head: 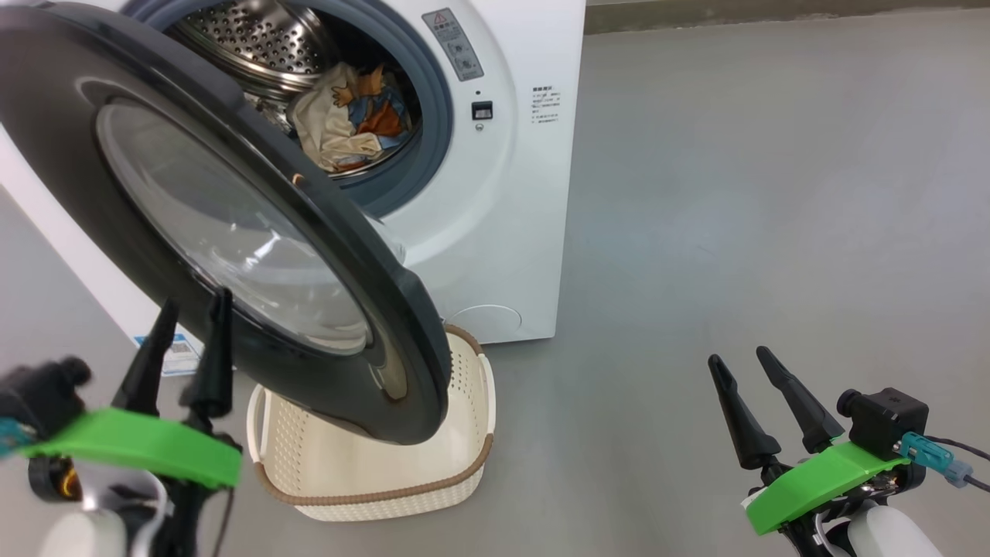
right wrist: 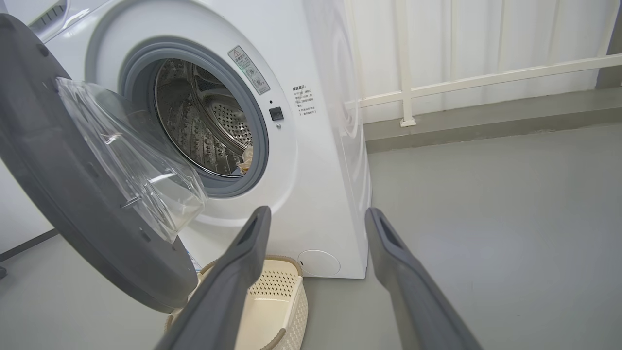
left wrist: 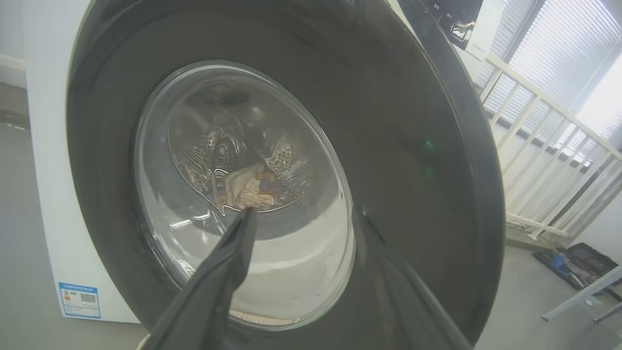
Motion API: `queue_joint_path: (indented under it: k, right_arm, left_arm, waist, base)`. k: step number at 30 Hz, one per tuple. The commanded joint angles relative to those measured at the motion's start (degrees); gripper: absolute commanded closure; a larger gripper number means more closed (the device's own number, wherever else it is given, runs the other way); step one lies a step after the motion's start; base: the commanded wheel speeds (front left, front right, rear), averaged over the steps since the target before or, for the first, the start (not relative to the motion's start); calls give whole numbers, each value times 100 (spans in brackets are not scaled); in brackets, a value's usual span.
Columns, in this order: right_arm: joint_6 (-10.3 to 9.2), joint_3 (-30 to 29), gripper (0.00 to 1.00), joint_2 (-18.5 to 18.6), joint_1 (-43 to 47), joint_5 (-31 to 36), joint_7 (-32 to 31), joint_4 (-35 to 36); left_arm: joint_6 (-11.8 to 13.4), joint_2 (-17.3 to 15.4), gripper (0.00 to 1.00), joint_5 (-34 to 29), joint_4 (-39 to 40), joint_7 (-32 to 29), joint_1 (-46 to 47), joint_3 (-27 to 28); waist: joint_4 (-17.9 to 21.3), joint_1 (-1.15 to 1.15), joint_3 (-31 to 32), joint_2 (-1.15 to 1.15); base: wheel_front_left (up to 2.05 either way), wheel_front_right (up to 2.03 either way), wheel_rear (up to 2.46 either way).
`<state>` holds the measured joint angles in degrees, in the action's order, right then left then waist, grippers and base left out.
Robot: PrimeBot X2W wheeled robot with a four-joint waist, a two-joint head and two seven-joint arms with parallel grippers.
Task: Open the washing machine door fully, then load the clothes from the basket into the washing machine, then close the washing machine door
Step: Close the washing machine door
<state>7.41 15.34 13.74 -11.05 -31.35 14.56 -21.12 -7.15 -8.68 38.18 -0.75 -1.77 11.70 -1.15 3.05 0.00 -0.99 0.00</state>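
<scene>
The white washing machine (head: 495, 224) stands with its glossy black door (head: 255, 255) swung partway out over the basket (head: 363, 464). Cream and blue clothes (head: 352, 116) with orange figures lie in the steel drum (right wrist: 209, 121). The cream basket, brown-rimmed, sits on the floor below the door with nothing lying in the part that shows. My left gripper (head: 189, 309) is open, its fingertips right at the door's outer face (left wrist: 413, 146), nothing between them. Through the glass window (left wrist: 243, 194) the clothes (left wrist: 250, 187) show. My right gripper (head: 742, 360) is open and empty, well right of the machine.
Grey floor (head: 773, 193) spreads wide to the right of the machine. A white railing (right wrist: 486, 78) runs behind it. A blue label (left wrist: 79, 300) marks the machine's lower corner. Dark tools and a table leg (left wrist: 578, 291) lie far off in the left wrist view.
</scene>
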Motion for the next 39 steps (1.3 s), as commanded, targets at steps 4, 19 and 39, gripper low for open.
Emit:
queue_joint_path:
  k: [4,19,39]
  right_arm:
    - [8,149,0,56,-49,25,44,139]
    - [8,95,0,187,-10,66,44,198]
    - [8,106,0,247,2,78,44,204]
  left_arm:
    - [-11,-179,0,-593,-152,645,-59,8]
    - [260,383,0,-2288,-515,1676,-714,92]
    - [49,558,0,-2495,-533,1677,-750,281]
  waist:
    - [-3,0,17,0]
    - [44,0,42,0]
    - [35,0,66,0]
  base:
    - [0,0,0]
    - [0,0,0]
    - [0,0,0]
